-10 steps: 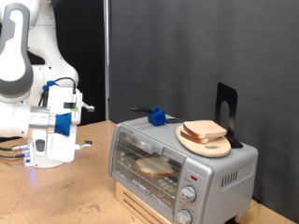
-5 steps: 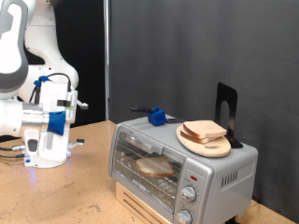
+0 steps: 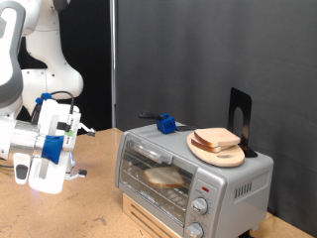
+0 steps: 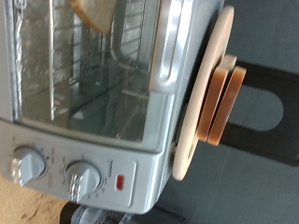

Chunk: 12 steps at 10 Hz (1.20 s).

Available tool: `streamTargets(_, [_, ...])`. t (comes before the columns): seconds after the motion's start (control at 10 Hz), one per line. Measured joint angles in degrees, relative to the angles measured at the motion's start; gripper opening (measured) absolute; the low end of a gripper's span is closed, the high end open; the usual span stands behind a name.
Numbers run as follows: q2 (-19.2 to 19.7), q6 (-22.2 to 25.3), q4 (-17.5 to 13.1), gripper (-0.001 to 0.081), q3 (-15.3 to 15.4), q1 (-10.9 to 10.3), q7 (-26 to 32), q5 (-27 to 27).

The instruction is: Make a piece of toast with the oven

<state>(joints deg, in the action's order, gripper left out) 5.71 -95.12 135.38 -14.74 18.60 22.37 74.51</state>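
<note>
Toast first: your piece of toast (image 3: 164, 178) lies flat on the wire rack (image 3: 158, 171) inside the oven (image 3: 190, 181), seen through the closed glass door (image 3: 151, 171). In the wrist view the slice (image 4: 91, 13) shows only at the frame's edge behind the glass. The oven sits at the right of the exterior view on a wooden base (image 3: 149, 219), with two knobs (image 3: 198, 216) and a red light (image 4: 120, 181) on its front panel. On its roof rest a round wooden board (image 3: 218, 152) carrying other slices (image 3: 215, 140), a blue clip (image 3: 166, 124) and a black stand (image 3: 239, 117). Your gripper (image 3: 75, 151) hangs at the left, well apart from the oven, above the table (image 3: 94, 213). Its claw is released.
</note>
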Motion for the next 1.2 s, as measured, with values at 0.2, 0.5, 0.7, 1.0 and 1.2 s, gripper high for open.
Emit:
streamTargets(0.2, [0.82,1.31,-0.13,0.0803,0.67,-0.12,-0.93,2.52])
streamTargets(0.5, [5.41,-2.81,-3.05,0.0803,4.01,-1.68,3.37,11.07])
streamTargets(0.7, [9.18,-4.31,-7.34,0.0803,5.28,-2.60,3.28,11.19])
streamTargets(1.0, [12.05,-9.32,-9.87,0.0803,6.43,-3.71,4.43,16.99])
streamTargets(1.2, [13.09,-0.90,-11.72,0.0803,6.41,-3.21,2.34,7.43])
